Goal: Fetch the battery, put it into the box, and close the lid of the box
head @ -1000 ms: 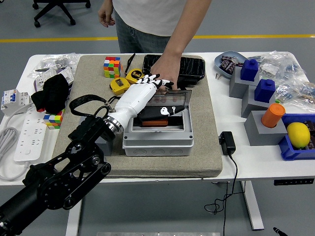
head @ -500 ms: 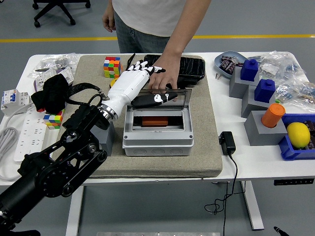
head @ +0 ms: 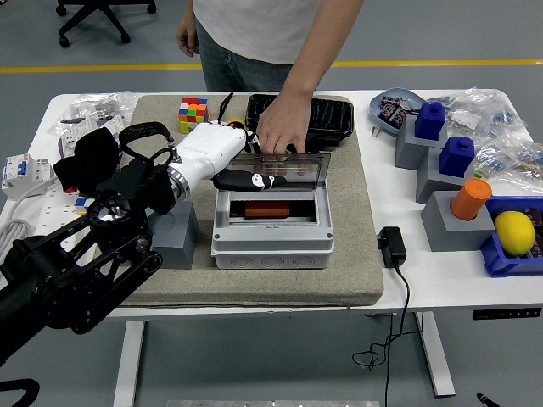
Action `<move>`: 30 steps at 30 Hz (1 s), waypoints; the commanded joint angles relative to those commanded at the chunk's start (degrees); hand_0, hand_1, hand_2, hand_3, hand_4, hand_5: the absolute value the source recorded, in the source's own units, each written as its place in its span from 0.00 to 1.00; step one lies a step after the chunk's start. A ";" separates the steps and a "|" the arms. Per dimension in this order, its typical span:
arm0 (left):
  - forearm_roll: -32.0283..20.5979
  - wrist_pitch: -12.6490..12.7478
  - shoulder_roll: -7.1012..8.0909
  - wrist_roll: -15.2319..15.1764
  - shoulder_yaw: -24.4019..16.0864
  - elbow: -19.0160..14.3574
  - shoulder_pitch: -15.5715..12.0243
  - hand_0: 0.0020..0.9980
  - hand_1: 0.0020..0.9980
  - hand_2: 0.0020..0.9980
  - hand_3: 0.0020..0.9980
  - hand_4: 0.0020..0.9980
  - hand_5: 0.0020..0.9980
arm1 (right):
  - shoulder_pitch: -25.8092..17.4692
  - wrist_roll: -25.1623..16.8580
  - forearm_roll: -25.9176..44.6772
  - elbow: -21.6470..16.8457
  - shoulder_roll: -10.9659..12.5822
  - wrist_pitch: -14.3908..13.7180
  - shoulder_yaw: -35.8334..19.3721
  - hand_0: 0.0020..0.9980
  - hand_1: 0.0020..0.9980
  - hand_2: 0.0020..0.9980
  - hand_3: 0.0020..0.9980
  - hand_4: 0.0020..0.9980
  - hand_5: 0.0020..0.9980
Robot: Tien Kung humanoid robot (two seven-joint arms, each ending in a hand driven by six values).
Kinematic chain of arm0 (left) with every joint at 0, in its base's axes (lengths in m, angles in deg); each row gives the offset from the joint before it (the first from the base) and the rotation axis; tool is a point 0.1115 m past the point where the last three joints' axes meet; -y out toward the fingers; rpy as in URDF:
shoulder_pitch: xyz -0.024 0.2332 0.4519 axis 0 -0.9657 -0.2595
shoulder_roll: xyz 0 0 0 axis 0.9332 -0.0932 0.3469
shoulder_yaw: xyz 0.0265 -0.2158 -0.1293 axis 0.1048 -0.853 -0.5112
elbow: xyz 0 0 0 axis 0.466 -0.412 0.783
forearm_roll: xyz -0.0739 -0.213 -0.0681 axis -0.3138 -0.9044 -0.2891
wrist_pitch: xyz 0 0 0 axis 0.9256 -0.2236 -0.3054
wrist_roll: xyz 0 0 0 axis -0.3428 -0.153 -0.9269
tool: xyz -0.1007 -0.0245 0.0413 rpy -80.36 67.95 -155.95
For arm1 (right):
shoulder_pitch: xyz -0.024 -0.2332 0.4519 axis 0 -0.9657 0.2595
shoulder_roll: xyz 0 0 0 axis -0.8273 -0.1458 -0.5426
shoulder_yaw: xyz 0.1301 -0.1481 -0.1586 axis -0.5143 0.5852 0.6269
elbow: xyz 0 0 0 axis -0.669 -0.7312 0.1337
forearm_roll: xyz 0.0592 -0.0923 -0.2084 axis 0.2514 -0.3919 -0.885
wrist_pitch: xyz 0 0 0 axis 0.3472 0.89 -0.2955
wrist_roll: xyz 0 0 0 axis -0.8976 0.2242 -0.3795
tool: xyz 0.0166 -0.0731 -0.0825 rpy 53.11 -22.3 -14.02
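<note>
white table (head: 407,292) holds a grey box (head: 270,231); an orange battery (head: 268,209) lies inside. left hand (head: 242,174), fingers loosely extended and empty, rests at the clear lid (head: 293,168), likely light, hinged; push its edge.

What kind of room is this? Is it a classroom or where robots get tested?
Most likely a robot test lab or workshop. A black robot arm reaches over a white table crowded with practice things such as a grey box, a puzzle cube and a power strip, and the grey floor has a yellow line.
</note>
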 joint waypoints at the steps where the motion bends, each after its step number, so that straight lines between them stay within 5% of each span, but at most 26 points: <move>1: -0.26 -0.70 0.19 0.77 -0.15 -1.02 -0.10 0.69 0.56 0.62 0.62 1.00 1.00 | -0.02 -0.01 0.01 0.00 0.11 -0.02 -0.06 0.54 0.56 0.59 0.52 0.91 0.74; 14: -5.03 -10.06 2.27 9.34 0.91 -11.95 -3.24 0.68 0.49 0.60 0.61 1.00 1.00 | -0.10 0.17 -0.34 0.00 0.82 -0.20 -1.40 0.54 0.56 0.59 0.52 0.91 0.74; 20: -5.82 -10.49 3.89 9.86 2.56 -15.79 -4.94 0.69 0.50 0.60 0.61 1.00 1.00 | 0.19 0.08 -0.27 0.00 1.05 -0.25 -1.59 0.54 0.56 0.58 0.52 0.91 0.74; 30: -6.99 -11.67 5.13 10.55 5.04 -17.12 -9.16 0.69 0.50 0.60 0.61 1.00 1.00 | 0.40 0.08 -0.23 0.00 1.27 -0.30 -1.81 0.54 0.56 0.58 0.52 0.91 0.74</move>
